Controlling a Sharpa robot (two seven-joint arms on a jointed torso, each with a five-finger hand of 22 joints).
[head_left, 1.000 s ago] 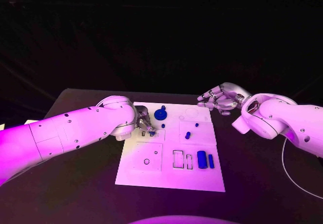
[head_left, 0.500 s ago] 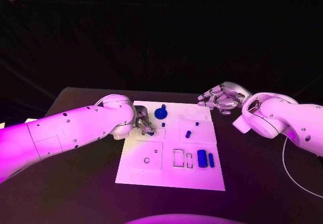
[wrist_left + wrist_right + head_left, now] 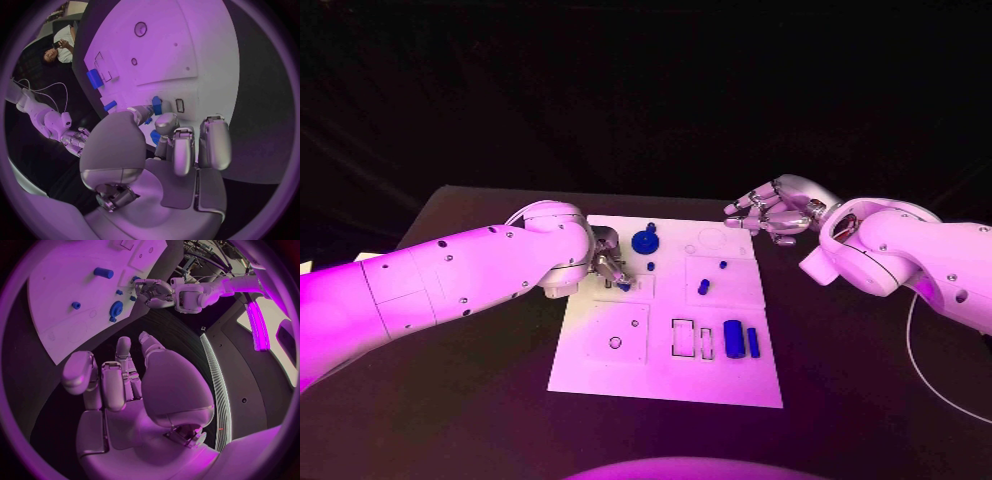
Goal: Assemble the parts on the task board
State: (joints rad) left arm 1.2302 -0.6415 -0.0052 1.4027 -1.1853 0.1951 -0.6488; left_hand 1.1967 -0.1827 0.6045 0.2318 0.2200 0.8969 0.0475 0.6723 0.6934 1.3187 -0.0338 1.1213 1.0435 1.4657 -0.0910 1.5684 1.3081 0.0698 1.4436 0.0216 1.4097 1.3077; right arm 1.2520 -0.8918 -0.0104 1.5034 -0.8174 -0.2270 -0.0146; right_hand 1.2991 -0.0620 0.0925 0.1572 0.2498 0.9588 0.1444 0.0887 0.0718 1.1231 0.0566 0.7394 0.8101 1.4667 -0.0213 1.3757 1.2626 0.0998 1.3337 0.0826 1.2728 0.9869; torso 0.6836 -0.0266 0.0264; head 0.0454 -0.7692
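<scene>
Unmarked blue parts (image 3: 733,335) dot the task board (image 3: 661,385) marked with outlines.

The task board (image 3: 733,380) lies mid-table (image 3: 459,400), left hand (image 3: 606,266) over its left edge.

We note dim surroundings, glare on the task board (image 3: 666,370), and bent edges in both wrist views.

left robot hand (image 3: 607,266) hides the small blue part (image 3: 157,105) it works on
</scene>
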